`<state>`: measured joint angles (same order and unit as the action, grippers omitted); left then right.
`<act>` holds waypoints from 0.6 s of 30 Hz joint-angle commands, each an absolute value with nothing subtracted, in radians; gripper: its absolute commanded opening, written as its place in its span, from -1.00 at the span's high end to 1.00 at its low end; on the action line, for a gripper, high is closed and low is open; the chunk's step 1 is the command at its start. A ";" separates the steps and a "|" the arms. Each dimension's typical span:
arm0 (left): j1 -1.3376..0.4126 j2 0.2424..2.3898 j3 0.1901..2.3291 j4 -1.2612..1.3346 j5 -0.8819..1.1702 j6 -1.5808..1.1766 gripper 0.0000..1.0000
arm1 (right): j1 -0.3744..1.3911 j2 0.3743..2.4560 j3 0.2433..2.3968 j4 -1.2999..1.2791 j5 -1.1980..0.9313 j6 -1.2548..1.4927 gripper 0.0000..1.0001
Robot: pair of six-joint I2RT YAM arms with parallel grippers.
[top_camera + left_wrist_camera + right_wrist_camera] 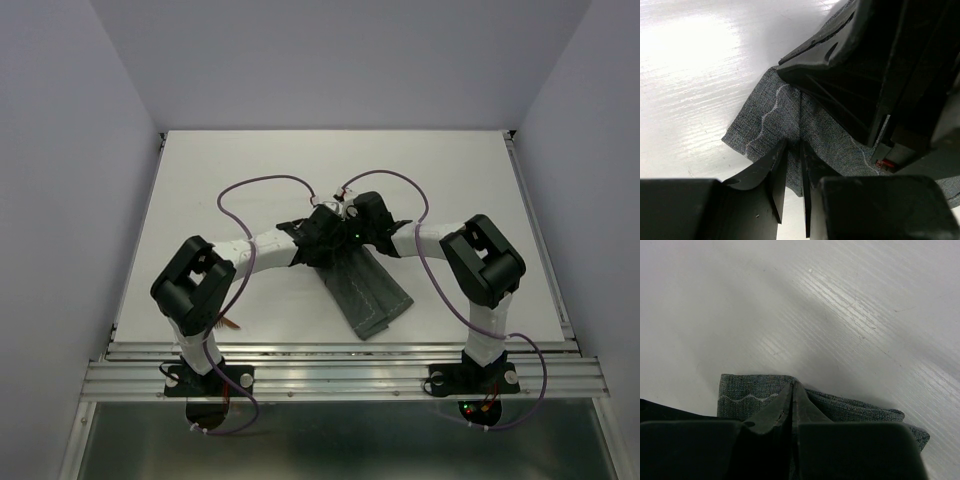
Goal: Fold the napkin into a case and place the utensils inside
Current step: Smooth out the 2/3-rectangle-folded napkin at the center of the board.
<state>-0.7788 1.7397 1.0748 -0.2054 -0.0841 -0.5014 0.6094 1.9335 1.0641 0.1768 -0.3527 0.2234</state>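
Pinching the napkin [372, 292] at its far end, mid-worktop [200, 180]; the strip runs toward the near-right edge. Left wrist: left gripper [794, 149] narrow on a cloth ridge. Right wrist: right gripper [791, 390] clamped on the folded hem. Best to lift both together, layers aligned.

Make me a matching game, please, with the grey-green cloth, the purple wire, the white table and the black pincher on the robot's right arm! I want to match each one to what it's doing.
Things:
1. grey-green folded cloth napkin
2. black two-finger right gripper
3. thin purple cable
4. flat white table

What it's doing:
a. curls in a loop
b. lies under everything
c. pinched shut on a cloth edge
d. folded, mid-table

Pairs: 1-d, 2-c, 3-a, 4-b
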 commanded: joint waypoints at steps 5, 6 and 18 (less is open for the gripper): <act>-0.795 1.763 1.120 -0.196 -0.107 -0.491 0.46 | 0.617 1.924 1.031 0.097 -0.341 0.202 0.92; -0.795 1.764 1.121 -0.196 -0.110 -0.491 0.46 | 0.617 1.924 1.031 0.097 -0.341 0.202 0.92; -0.799 1.781 1.131 -0.225 -0.164 -0.483 0.95 | 0.617 1.895 1.022 0.095 -0.330 0.216 0.80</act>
